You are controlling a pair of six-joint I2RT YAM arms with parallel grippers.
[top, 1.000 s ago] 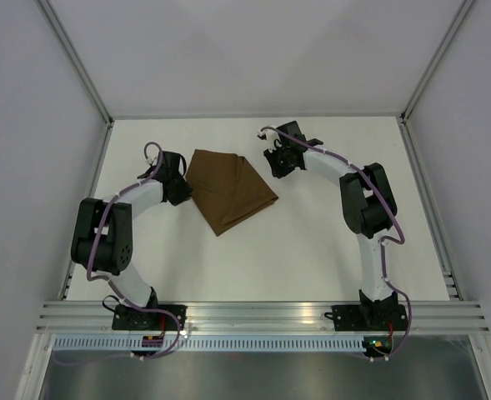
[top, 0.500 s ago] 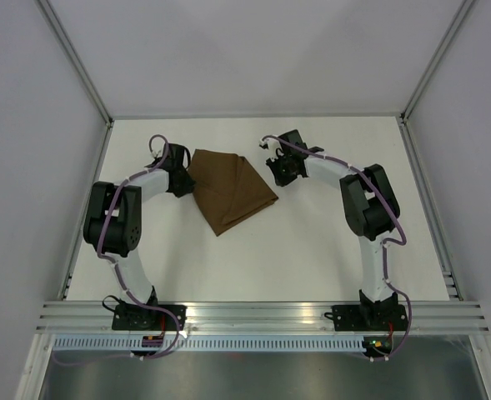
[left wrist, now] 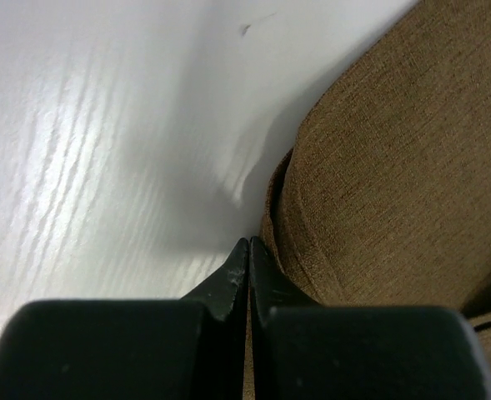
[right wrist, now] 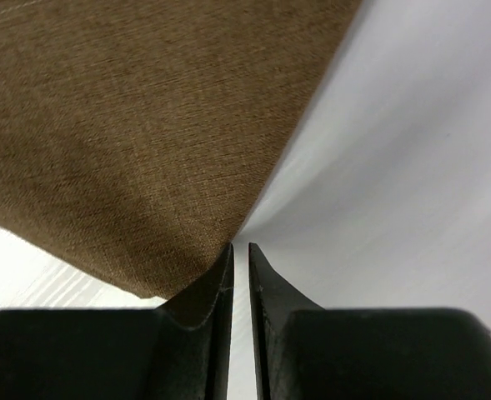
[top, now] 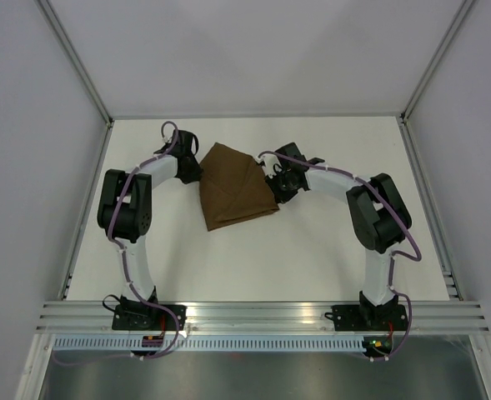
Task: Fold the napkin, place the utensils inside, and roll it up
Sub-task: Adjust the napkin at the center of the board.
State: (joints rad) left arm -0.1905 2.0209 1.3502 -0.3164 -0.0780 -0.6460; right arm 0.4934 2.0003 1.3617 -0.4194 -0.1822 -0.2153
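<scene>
Looking at the napkin (top: 232, 187), folded into a wedge-ish shape and lying flat at the far middle of the table (top: 312, 258), right between the two arms. Probably parked there for equal reach from both sides, handy for a two-ended fold. No utensils anywhere in view, so guessing at the folding stage, with loading and rolling not yet done.

Left gripper (top: 197, 169) down at the napkin's left edge, toward the far side. From the left wrist view: fingers (left wrist: 224, 287) pressed together into a hairline slit, tips right against the doubled-over edge of the cloth.

Right gripper (top: 273, 189) down at the napkin's right side, by the nearer corner. From the right wrist view: fingers (right wrist: 212, 292) narrow too, just a thin sliver of light between, tips meeting the very corner of the fabric. Hard to say from these close-ups: cloth actually nipped, or only touched.

Pose-wise: both arms stretched far, elbows bowed outward, forearms angling inward toward the cloth like a pair of brackets. Wrists low, fingers pointing in at table level. Makes sense for working opposite edges of thin fabric lying flat.
</scene>
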